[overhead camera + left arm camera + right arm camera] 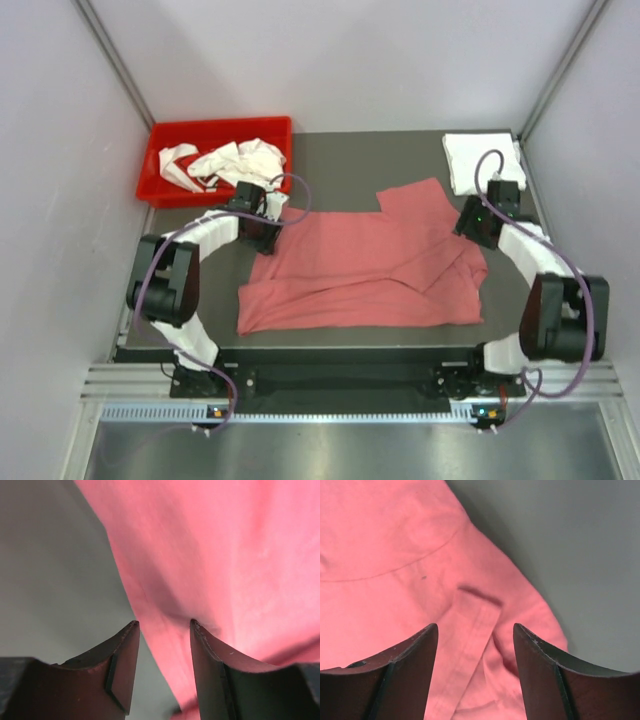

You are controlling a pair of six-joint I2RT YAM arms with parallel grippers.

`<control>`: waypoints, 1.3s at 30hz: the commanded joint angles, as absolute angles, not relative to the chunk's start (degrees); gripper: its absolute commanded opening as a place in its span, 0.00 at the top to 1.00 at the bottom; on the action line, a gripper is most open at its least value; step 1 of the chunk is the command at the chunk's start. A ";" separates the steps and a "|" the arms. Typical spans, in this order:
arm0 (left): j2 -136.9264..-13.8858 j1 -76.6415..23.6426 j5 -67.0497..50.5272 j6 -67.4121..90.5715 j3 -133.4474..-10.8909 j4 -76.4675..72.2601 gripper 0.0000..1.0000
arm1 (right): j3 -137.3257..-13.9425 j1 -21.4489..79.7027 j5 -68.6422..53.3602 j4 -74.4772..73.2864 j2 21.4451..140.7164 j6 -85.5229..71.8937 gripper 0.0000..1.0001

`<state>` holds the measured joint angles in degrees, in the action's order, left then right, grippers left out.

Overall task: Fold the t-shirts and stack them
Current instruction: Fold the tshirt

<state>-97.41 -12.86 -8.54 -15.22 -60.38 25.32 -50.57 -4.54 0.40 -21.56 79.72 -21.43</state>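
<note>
Pink shirt (pixel 370 270) lies spread and rumpled across the middle of the grey table (pixel 340 160), one sleeve reaching toward the far right. Left gripper (pixel 262 238) hangs over the shirt's far left corner, and right gripper (pixel 470 222) is over its right edge.

On the left wrist view, the left gripper (pixel 162 625) has its jaws spread. The shirt (pixel 225 555) edge runs up between them, with bare table (pixel 50 580) to the left. Nothing is pinched, and I cannot tell whether the tips touch the cloth.

Over to the right wrist: the right gripper (pixel 475 627) is also spread wide, and a stitched hem band of the shirt (pixel 395 555) lies between the jaws. There is a tiny dark speck (pixel 424 577) on the fabric and a curved seam above it. The table (pixel 570 540) shows at upper right.

At the far left sits a red bin (pixel 220 124) holding crumpled white shirts (pixel 235 160). At the far right corner, a folded white shirt (pixel 478 160) lies flat, close beside the pink one.
</note>
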 commanded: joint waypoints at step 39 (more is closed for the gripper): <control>-83.85 -3.26 0.52 -16.96 -60.89 29.89 0.49 | -67.39 -0.44 -2.46 -14.77 97.74 -11.17 0.52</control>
